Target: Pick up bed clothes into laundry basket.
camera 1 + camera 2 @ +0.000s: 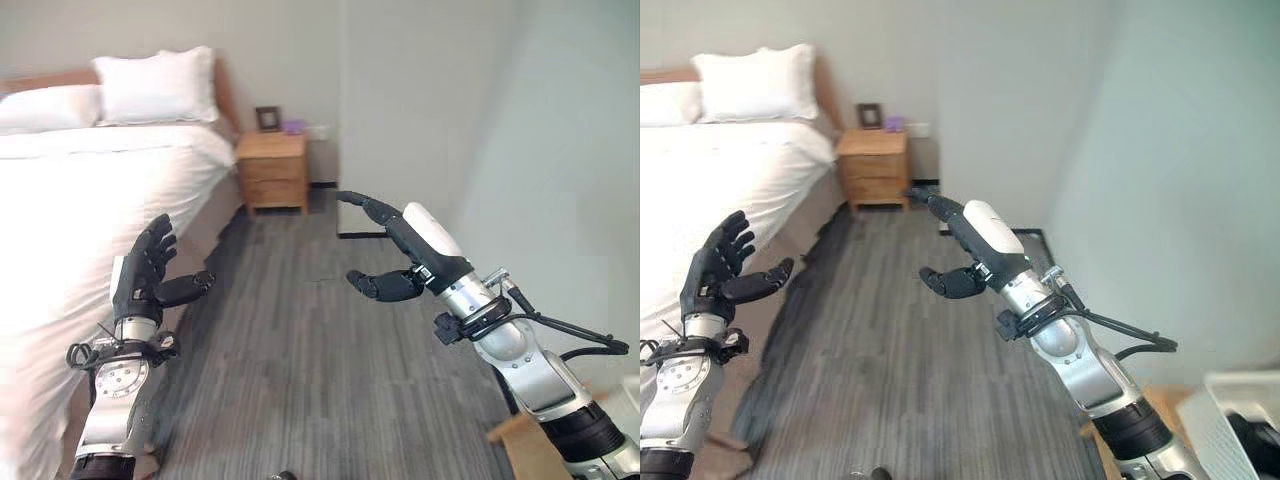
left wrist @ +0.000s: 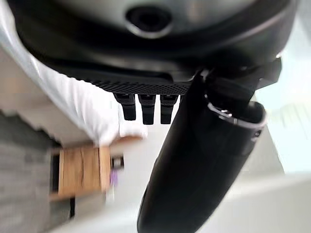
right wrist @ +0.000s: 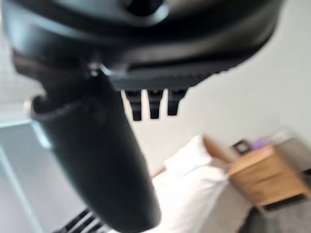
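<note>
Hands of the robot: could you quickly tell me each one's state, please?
Left hand: open, holding nothing.
Right hand: open, holding nothing.

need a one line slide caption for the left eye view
Both dark hands, left and right, raised open and empty over grey plank flooring beside the white-sheeted bed.

The bed (image 1: pixel 70 190) is on the robot's left and has a white sheet (image 1: pixel 90 215) all over it, hanging down the side; two white pillows (image 1: pixel 155 85) lean at the head end, side by side; the grey floor (image 1: pixel 300 370) has stripes; a small wooden nightstand (image 1: pixel 273 172) stands on it just beside the bed, with a little picture frame (image 1: pixel 267 118) and a small purple thing (image 1: pixel 293 126) on top.
</note>
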Robot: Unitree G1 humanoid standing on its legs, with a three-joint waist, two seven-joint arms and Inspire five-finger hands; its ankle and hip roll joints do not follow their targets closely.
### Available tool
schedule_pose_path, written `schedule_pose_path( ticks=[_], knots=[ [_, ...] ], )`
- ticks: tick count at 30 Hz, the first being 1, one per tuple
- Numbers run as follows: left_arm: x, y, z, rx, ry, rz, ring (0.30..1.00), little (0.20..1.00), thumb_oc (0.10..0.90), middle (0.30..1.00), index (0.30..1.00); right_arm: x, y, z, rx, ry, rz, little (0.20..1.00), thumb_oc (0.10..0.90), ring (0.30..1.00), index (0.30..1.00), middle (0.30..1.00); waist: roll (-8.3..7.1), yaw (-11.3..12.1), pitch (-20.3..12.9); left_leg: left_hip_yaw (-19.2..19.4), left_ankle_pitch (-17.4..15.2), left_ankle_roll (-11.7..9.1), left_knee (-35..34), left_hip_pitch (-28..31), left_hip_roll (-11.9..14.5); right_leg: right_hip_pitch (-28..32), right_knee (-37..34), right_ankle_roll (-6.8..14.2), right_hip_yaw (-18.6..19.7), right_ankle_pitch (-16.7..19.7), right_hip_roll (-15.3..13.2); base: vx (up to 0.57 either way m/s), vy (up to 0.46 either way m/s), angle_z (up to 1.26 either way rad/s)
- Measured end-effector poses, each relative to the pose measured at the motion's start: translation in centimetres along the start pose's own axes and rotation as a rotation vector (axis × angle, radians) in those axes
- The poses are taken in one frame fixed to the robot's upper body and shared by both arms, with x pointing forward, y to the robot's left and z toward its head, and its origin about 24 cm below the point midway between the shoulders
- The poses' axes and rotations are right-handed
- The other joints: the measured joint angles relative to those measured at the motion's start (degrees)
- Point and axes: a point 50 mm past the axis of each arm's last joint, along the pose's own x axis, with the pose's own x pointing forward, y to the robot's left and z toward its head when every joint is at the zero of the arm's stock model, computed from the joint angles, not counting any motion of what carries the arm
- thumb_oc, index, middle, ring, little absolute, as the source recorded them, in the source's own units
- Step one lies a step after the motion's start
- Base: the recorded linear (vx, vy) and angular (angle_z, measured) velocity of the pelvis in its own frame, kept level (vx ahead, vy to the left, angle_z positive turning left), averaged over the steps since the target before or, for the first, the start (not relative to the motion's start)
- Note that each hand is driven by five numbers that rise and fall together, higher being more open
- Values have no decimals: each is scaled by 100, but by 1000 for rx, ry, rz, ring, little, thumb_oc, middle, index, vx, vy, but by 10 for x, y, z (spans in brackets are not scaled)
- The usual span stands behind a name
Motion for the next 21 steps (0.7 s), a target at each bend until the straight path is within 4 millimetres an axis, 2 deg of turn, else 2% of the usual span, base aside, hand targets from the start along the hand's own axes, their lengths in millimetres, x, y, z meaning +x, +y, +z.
schedule_pose_path(
  ticks=[1,2,3,4,5,6,7,8,10,11,12,13,14,15,16,17,18,19,20,21],
  knots=[
    [0,-3,0,-8,-4,0,900,900,800,900,900,-3,4,-1,1,9,10,900,800,900,900,900,-144,-157,-47,-357,37,87,-93,-31,-222,-378,863,141,489,-16,-211,-52,-140,168],
    [1,-8,0,-12,-11,-18,900,900,800,900,900,-6,4,-2,-6,15,6,900,800,900,900,900,-240,-210,-23,-613,159,120,-244,-82,-340,-910,1207,221,1392,-105,3,-46,-255,169],
    [1,-10,0,-12,-9,-24,900,900,800,900,900,-6,5,-3,-9,18,9,900,800,900,900,900,-290,-268,-6,-664,183,184,-290,-119,-370,-1069,1227,265,1580,-116,83,-15,-204,116],
    [0,-13,-2,-27,4,-43,900,900,800,900,900,-8,4,-5,-17,31,2,900,800,900,900,900,-329,-195,37,-919,318,110,-378,-181,-432,-1522,1131,238,1838,-195,152,10,-234,100],
    [0,-17,-4,-45,10,-50,900,900,800,900,900,-12,3,-7,-13,46,-13,900,800,900,900,900,-298,-263,56,-1036,295,149,-317,-258,-405,-1536,846,178,2037,-228,329,-41,-388,122],
    [-2,-20,-7,-50,29,-66,900,900,800,900,900,-16,2,-12,-26,74,-14,900,800,900,900,900,-277,-294,74,-1410,299,118,-313,-298,-457,-1594,447,180,2207,-227,330,-51,-382,112],
    [-2,-22,-8,-56,30,-76,900,900,800,900,900,-20,0,-14,-29,91,-25,900,800,900,900,900,-270,-294,68,-1557,378,68,-297,-349,-464,-1661,237,77,2570,-262,438,-60,-477,195],
    [1,-30,-5,-87,18,-95,900,900,800,900,900,-32,-4,-21,-32,141,-74,900,800,900,900,900,-215,-551,55,-2134,310,53,-235,-560,-423,-1446,-616,-72,3683,-321,917,-20,-226,177],
    [4,-38,-5,-111,13,-114,900,900,800,900,900,-46,-8,-30,-52,206,-99,900,800,900,900,900,-194,-718,55,-2775,518,-197,-348,-614,-460,-1110,-1558,-110,5300,-315,1443,-115,-310,196],
    [4,-39,-4,-114,10,-119,900,900,800,900,900,-54,-8,-36,-52,255,-109,900,800,900,900,900,-232,-888,62,-2996,514,-125,-383,-662,-436,-870,-2134,-181,5792,-199,1593,-232,-375,161],
    [4,-40,-4,-115,12,-119,900,900,800,900,900,-59,-7,-38,-49,275,-115,900,800,900,900,900,-228,-921,50,-3318,652,-229,-423,-685,-426,-838,-2251,-203,6355,-173,1811,-260,-382,186],
    [6,-38,-2,-96,3,-128,900,900,800,900,900,-66,-3,-41,-28,305,-137,900,800,900,900,900,-273,-999,44,-3678,739,-319,-541,-731,-399,-733,-2576,-321,6654,-104,2052,-136,-201,133],
    [6,-37,-1,-90,0,-128,900,900,800,900,900,-67,-1,-43,-18,318,-141,900,800,900,900,900,-307,-1032,69,-3755,740,-317,-548,-742,-364,-655,-2791,-635,6390,201,2055,-199,-333,155],
    [4,-38,-3,-89,10,-126,900,900,800,900,900,-69,1,-47,-18,339,-135,900,800,900,900,900,-247,-1040,89,-3663,665,-241,-534,-731,-219,-400,-3150,-763,6001,500,2075,-192,-327,96],
    [3,-39,-2,-93,5,-127,900,900,800,900,900,-70,-1,-48,-28,348,-131,900,800,900,900,900,-159,-990,120,-3595,659,-296,-523,-713,-95,-341,-3277,-775,5743,590,2112,-267,-429,60],
    [0,-37,-1,-92,-7,-122,900,900,800,900,900,-70,0,-49,-24,352,-133,900,800,900,900,900,-164,-905,128,-3388,570,-419,-510,-721,24,-324,-3382,-909,5626,704,2135,-199,-288,56],
    [-5,-33,3,-101,-28,-105,900,900,800,900,900,-70,0,-49,-31,351,-125,900,800,900,900,900,-119,-874,159,-3375,482,-520,-545,-777,167,-133,-3599,-954,5435,843,2260,-216,-248,50],
    [-9,-31,4,-111,-39,-92,900,900,800,900,900,-71,0,-50,-35,355,-120,900,800,900,900,900,-135,-878,184,-3341,473,-584,-527,-784,256,-110,-3682,-1103,5349,973,2297,-140,-148,63],
    [-10,-28,4,-110,-41,-79,900,900,800,900,900,-71,0,-50,-30,360,-124,900,800,900,900,900,-261,-821,258,-3249,514,-793,-545,-768,317,-88,-3713,-1194,5267,1005,2285,-302,-169,43],
    [-11,-25,2,-107,-32,-61,900,900,800,900,900,-72,2,-51,-21,368,-128,900,800,900,900,900,-323,-807,273,-3111,494,-779,-545,-725,393,-29,-3710,-1249,5151,1043,2255,-267,-122,40]
  ],
)
